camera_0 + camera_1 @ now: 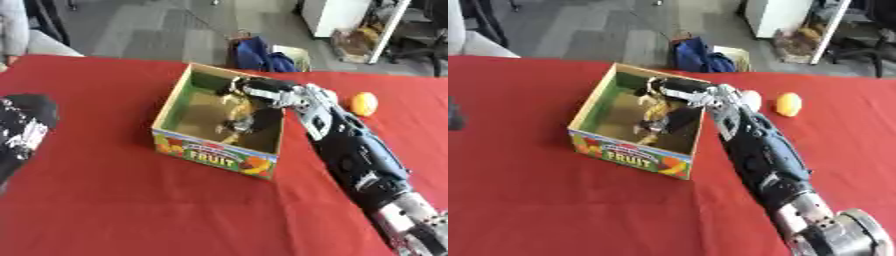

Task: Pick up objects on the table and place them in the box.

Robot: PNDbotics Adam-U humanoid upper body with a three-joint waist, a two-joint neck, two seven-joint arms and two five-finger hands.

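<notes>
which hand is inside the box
The right hand: its arm reaches over the box rim from the right, the hand down inside. The left hand is held up above the red cloth at the left edge.

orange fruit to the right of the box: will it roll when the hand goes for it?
Probably. The orange fruit looks rounded, slightly oval, and sits free on the flat red tablecloth, so a sideways nudge could send it rolling. The cloth may damp that a little. It looks smooth-skinned, so it might slip between fingers; closing around it from above seems safer than pinching it.
</notes>
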